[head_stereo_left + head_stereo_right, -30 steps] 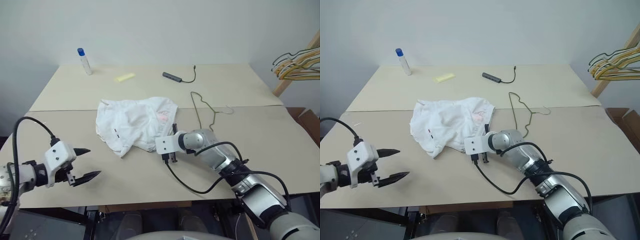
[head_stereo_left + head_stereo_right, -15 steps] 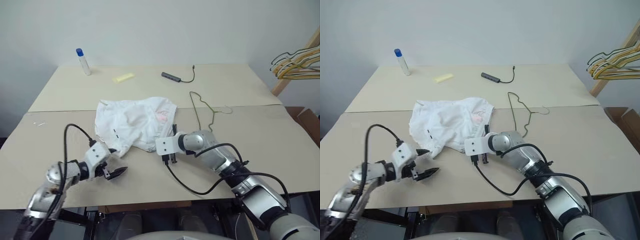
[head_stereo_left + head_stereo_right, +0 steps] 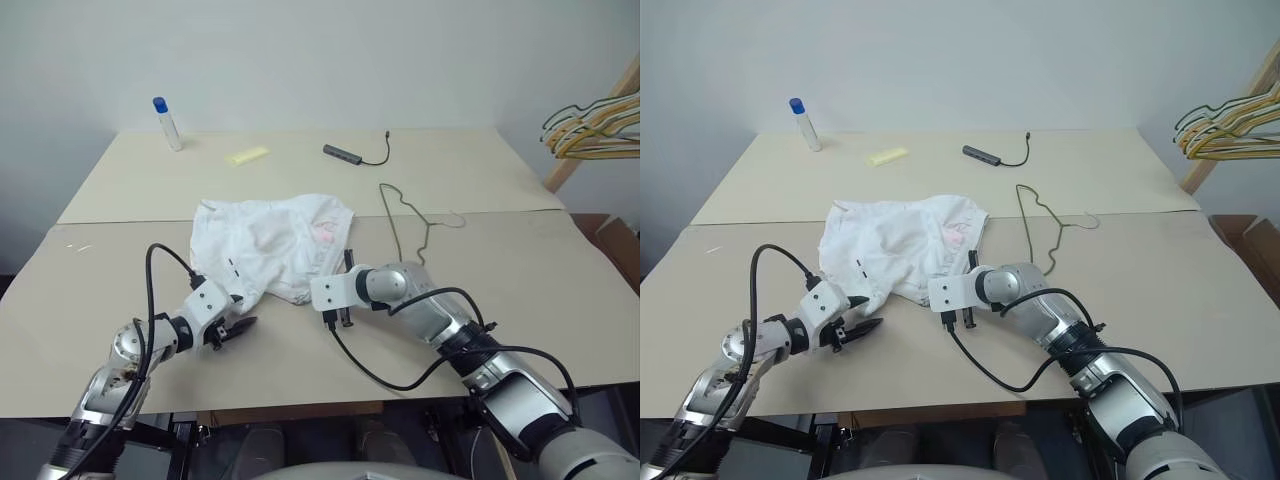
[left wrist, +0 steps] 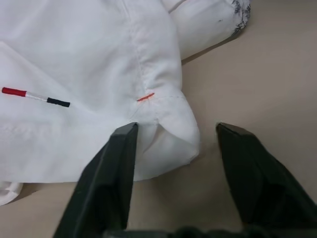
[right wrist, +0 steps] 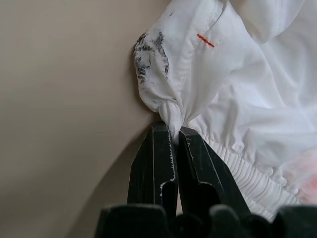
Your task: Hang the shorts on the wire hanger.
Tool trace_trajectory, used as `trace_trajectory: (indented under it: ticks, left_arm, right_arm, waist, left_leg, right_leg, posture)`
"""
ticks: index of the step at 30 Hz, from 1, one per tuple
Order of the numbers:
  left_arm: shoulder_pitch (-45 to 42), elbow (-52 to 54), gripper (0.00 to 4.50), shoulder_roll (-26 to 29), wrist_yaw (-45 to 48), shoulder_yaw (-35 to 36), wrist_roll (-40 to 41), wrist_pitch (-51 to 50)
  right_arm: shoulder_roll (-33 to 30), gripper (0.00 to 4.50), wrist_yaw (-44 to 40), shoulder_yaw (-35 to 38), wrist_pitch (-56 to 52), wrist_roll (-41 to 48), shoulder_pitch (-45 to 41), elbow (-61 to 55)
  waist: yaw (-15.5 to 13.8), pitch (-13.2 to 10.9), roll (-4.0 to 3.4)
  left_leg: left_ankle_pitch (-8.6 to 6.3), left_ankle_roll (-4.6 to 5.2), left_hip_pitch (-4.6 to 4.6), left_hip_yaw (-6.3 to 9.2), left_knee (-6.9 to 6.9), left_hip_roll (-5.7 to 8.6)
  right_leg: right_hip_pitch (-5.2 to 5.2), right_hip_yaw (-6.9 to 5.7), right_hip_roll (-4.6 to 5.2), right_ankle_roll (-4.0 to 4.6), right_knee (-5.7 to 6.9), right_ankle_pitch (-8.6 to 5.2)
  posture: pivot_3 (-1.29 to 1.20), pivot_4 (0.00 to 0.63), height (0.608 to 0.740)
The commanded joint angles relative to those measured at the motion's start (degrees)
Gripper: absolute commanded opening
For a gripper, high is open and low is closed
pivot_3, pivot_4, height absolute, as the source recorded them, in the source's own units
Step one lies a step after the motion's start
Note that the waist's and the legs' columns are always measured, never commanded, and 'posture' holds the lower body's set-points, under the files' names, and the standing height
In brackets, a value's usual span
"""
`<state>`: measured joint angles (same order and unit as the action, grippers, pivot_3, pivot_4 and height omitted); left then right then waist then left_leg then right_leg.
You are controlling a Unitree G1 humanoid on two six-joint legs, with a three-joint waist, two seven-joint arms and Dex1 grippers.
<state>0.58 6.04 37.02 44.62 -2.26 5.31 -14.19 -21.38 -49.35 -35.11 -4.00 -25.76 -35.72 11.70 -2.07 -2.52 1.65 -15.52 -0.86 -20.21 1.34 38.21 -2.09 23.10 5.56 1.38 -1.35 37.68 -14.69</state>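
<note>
The shorts point(image 3: 272, 248) lie crumpled on the worktop point(image 3: 500, 170), near its middle, with the wire hanger point(image 3: 408, 222) flat just beside them on your right, its hook pointing away from the cloth. Treat the shorts as light, limp and easily bunched: they will sag and fold wherever they are unsupported, so two separate holds along an edge serve better than one. The right gripper point(image 5: 174, 144) already has its fingers clenched on a pinch of cloth by the gathered elastic waist, next to a grey smudged corner. The left gripper point(image 4: 173, 136) stands with its fingers parted astride a hem corner marked by a small orange stitch; one finger point(image 4: 116, 163) touches the fabric, the other sits clear on the bare worktop, and nothing is grasped yet. Close there on the doubled, stitched hem rather than on single cloth, which would likely slip out. The hanger, by contrast, looks thin, stiff and springy; it will probably skid on the smooth surface, so lift it by a corner or the neck.
</note>
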Motion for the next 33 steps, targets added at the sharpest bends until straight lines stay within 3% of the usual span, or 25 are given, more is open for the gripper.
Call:
trace_trajectory:
  ticks: [1,5,6,14,23,28,33]
  left_arm:
    - [-1.0,-1.3,1.37,0.2,-0.8,0.1,-0.8,-0.2]
    - [-1.7,-3.0,0.08,0.2,-1.8,-0.3,-1.8,-0.7]
    - [-1.6,-3.0,0.03,0.2,-1.8,0.0,-1.6,-0.6]
    - [-0.3,-2.4,0.03,4.1,-1.9,2.5,-3.3,2.9]
    - [13.2,7.0,0.03,15.4,11.6,20.9,8.4,5.7]
    - [22.9,16.6,0.03,18.8,20.0,26.9,14.5,1.2]
    - [32.7,19.4,0.03,21.7,25.4,27.6,11.4,0.9]
  right_arm:
    - [-0.1,0.00,0.6,1.3,0.6,0.0,-0.4,-0.5]
    - [-0.3,0.00,0.7,1.3,0.7,0.0,-0.2,-0.4]
    - [-0.4,0.00,0.7,1.4,0.8,0.0,-0.2,-0.3]
    - [-3.9,0.00,1.8,3.8,3.1,0.2,-1.1,1.1]
    - [-17.8,0.00,-2.8,11.1,12.3,5.8,1.5,-4.6]
    - [-26.9,0.00,-16.9,11.7,10.3,13.7,7.6,-16.4]
    - [-31.3,0.00,-24.4,10.8,7.5,17.2,11.5,-23.4]
  waist:
    - [0.0,0.0,0.00]
    - [0.0,0.0,0.00]
    - [0.0,0.0,-0.01]
    - [0.0,0.0,-0.01]
    - [0.5,-0.1,-0.04]
    - [0.6,-0.1,-0.08]
    - [1.2,-0.1,-0.09]
  left_leg:
    - [0.00,0.00,0.00,0.00,0.00,0.00]
    - [0.00,0.00,0.00,0.01,0.00,0.00]
    - [0.00,0.00,0.01,0.01,0.00,0.00]
    - [0.00,0.00,0.00,0.01,0.00,0.00]
    - [0.00,0.00,-0.09,-0.04,-0.01,-0.02]
    - [0.00,0.00,-0.05,-0.06,-0.03,-0.04]
    - [-0.01,0.01,0.05,-0.12,-0.03,-0.07]
  right_leg:
    - [0.00,0.00,0.00,0.00,0.00,0.00]
    - [0.00,-0.01,0.00,0.00,0.00,0.00]
    - [0.00,-0.01,0.00,0.00,0.00,0.00]
    - [0.00,-0.01,0.00,0.00,0.01,0.00]
    - [0.07,-0.01,0.06,-0.07,-0.10,-0.10]
    - [0.02,-0.01,0.07,-0.36,-0.11,-0.35]
    - [-0.04,0.00,0.08,-0.37,-0.10,-0.42]
  posture:
    - [0.12,0.000,0.740]
    - [0.11,0.000,0.740]
    - [0.11,0.000,0.740]
    - [0.11,0.000,0.740]
    - [0.12,0.000,0.740]
    - [0.13,0.000,0.740]
    - [0.13,0.000,0.740]
